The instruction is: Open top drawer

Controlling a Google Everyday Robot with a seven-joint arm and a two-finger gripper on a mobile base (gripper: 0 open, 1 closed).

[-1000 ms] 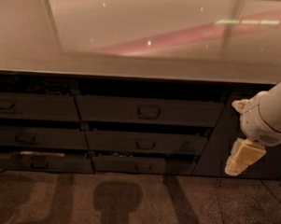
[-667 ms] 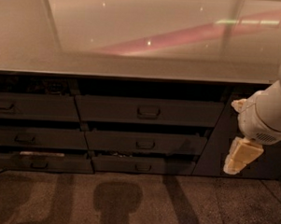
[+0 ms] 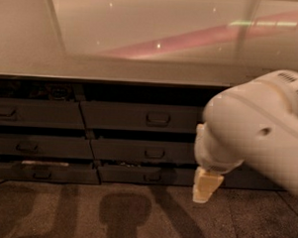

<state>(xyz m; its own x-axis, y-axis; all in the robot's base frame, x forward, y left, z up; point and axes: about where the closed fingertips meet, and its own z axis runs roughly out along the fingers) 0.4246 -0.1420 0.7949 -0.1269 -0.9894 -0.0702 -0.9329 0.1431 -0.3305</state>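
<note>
White robot arm (image 3: 257, 130) is closest and fills the space right of the top drawer (image 3: 119, 115), covering that drawer's right end. The gripper (image 3: 205, 187), a cream wedge, hangs off the arm's lower end, tip down. It sits below and right of the top drawer, level with the lowest row of fronts and well above the floor (image 3: 60, 216). Open or closed: fully open. It is well apart from the top drawer's pull handle (image 3: 158, 120) and not touching it. The brown speckled floor runs below the top drawer, with a blocky dark shadow (image 3: 122, 211) straight under it. The top drawer itself is a wide dark grey front in the upper row of the cabinet, its rounded-rectangle handle in the middle. The front looks flush with its neighbours, with a black gap above it. Directly beneath it are a shallower middle front (image 3: 137, 151) and then a bottom front (image 3: 136, 175), both with the same handle style. Left of the top drawer is another upper front (image 3: 35, 113). Down-left of it, the bottom-left drawer (image 3: 42, 172) shows a pale strip (image 3: 42, 163) along its top edge. Above the top drawer is the countertop (image 3: 116, 70), and beyond that a glossy panel (image 3: 143, 21) with a pink streak (image 3: 192, 38).
</note>
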